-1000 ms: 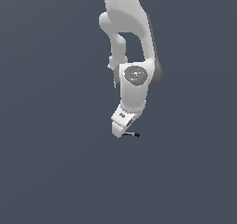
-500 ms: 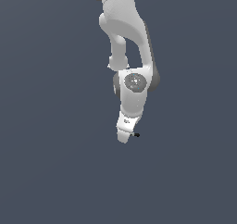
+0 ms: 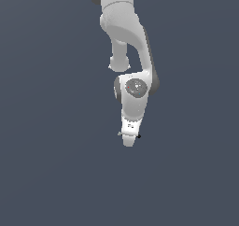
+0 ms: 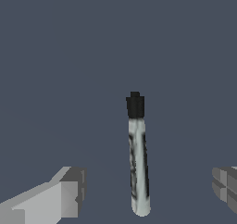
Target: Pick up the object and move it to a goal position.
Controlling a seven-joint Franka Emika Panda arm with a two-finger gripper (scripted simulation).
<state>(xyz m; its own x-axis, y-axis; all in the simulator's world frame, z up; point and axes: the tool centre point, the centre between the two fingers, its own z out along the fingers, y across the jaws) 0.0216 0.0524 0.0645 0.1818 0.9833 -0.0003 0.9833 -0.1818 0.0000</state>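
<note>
A white Franka Panda arm (image 3: pixel 126 38) reaches straight down over a flat, dark grey-blue surface (image 3: pixel 46 173), its gripper (image 3: pixel 129 137) poised low above the rod (image 4: pixel 138 167), the landmark of the scene. In the wrist view, the rod lies flat on the surface between the 2 fingers (image 4: pixel 69 190), its mottled grey shaft ending in a black tip (image 4: pixel 135 105) that points away from the camera. The jaws stand wide open, each finger well apart from the rod on either side, and neither touches it. In the exterior view the rod shows only as a thin line crossing the gripper's lower end, its dark tip toward the exterior view's right.
</note>
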